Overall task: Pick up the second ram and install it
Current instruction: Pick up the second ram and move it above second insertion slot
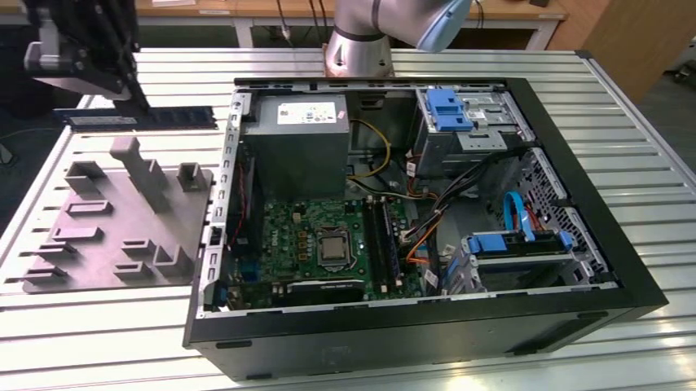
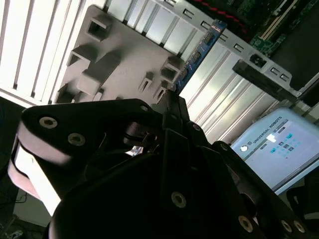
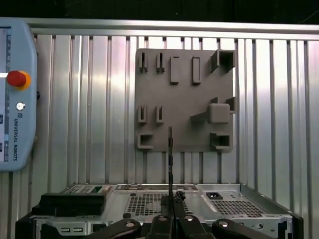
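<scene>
Currently the gripper [image 1: 142,102] hangs over the far corner of the desk [image 1: 98,342] on the exterior view's left, well apart from the open PC case [image 1: 435,326]. Its jaws look clenched on the second ram [image 1: 163,116]. In the first wrist view the stick [image 3: 170,149] shows edge-on as a thin dark line running straight out from btw the pinched fingers [image 3: 162,221], no gap visible either side. In the second wrist view the same stick [image 2: 199,52] juts past the gripper tip w/ its row of chips facing the camera. So it's gripped from the top edge, standing on edge, not flat. Its lower edge is well clear of the desk, not touching it.

Key relation: the ram's long axis runs left-right across the exterior view, parallel to the far edge of the desk. The long black sockets [image 1: 377,236] on the green motherboard [image 1: 293,236] run near-far, i.e. approx. crosswise to the stick. Those sockets lie to the exterior view's right of the gripper and nearer the camera, inside the case, past the grey power supply [image 1: 296,142].

Btw gripper and case, just near of the ram, sits the grey fixture plate [image 1: 109,228] w/ its raised blocks; the ram is beside it, not on it.
</scene>
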You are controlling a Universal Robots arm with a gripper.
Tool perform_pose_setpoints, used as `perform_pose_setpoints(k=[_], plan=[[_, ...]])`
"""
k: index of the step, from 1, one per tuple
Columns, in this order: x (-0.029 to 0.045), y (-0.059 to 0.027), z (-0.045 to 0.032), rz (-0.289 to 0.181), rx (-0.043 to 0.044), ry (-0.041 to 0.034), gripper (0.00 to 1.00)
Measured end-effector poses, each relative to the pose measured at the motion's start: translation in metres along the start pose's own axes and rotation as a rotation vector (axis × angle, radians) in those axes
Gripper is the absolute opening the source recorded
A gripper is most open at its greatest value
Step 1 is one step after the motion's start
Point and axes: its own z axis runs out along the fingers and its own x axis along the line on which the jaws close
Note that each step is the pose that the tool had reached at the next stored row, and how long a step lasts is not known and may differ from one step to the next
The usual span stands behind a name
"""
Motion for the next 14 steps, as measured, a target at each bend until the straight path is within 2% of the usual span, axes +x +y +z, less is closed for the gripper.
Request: perform_pose_setpoints(k=[14], plan=[[-0.0004,-0.0591,-0.002,0.0,-0.002,0.0,0.11]])
